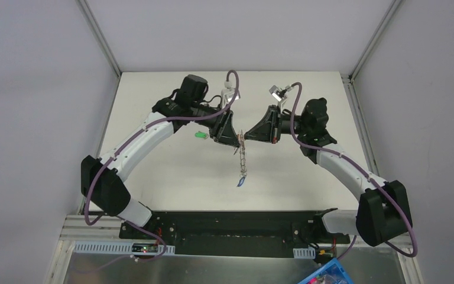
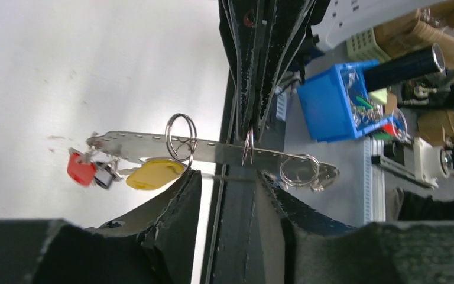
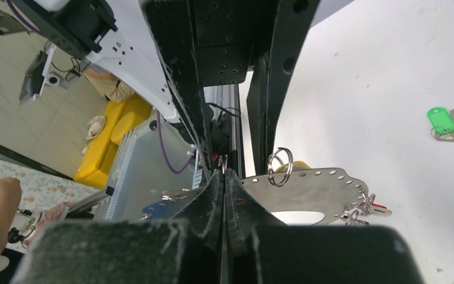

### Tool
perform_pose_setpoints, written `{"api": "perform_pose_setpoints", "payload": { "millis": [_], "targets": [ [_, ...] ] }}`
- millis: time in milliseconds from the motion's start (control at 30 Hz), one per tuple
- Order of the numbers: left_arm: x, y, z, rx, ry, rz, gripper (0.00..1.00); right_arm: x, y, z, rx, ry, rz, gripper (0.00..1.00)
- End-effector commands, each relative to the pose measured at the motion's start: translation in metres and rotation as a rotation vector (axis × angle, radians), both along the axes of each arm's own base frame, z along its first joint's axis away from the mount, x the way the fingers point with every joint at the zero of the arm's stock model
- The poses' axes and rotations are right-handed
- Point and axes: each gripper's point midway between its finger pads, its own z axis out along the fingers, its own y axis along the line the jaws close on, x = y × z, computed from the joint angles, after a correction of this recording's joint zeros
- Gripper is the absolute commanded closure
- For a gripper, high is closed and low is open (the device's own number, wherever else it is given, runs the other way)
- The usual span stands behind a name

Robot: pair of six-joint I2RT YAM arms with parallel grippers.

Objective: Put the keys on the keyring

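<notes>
A flat metal keyring plate (image 3: 319, 192) with holes along its edge hangs between both grippers and shows as a thin strip from above (image 1: 243, 161). It carries split rings (image 2: 181, 136), a red key (image 2: 81, 168), a yellow key (image 2: 151, 176) and, at its near end, a blue key (image 1: 240, 183). My right gripper (image 3: 223, 171) is shut on a small ring (image 2: 247, 148) threaded through the plate. My left gripper (image 2: 227, 177) has its jaws partly open, and the plate runs across just beyond its fingertips. A green key (image 1: 200, 135) lies alone on the table (image 3: 441, 121).
A black rail (image 1: 230, 228) runs along the table's near edge, between the arm bases. A blue bin (image 2: 325, 106) of small parts sits beyond that edge, at the bottom right of the top view (image 1: 325, 275). White walls close in the table on three sides.
</notes>
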Motion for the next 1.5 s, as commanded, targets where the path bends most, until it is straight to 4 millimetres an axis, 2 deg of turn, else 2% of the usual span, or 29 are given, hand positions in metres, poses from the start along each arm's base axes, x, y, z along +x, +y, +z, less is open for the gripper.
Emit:
{"api": "perform_pose_setpoints", "payload": {
  "millis": [0,167,467,800,1167,1467],
  "targets": [
    [0.009,-0.001,0.057,-0.248,-0.122,0.027,0.59,0.006,0.0,0.03,0.106,-0.019,-0.025,1.0],
    [0.013,0.002,0.062,-0.293,-0.167,0.062,0.57,0.009,-0.002,0.032,0.138,0.01,-0.044,1.0],
    [0.024,-0.003,0.062,-0.32,-0.196,0.098,0.59,0.009,-0.003,0.035,0.168,0.026,-0.046,1.0],
    [0.023,-0.009,0.061,-0.342,-0.146,0.085,0.78,0.014,-0.004,0.031,0.171,0.027,-0.073,1.0],
    [0.019,-0.008,0.051,-0.32,-0.12,0.084,0.72,0.017,-0.009,0.033,0.175,0.02,-0.09,1.0],
    [0.017,-0.015,0.052,-0.316,-0.111,0.068,0.75,0.018,-0.009,0.032,0.174,0.016,-0.093,1.0]
  ]
}}
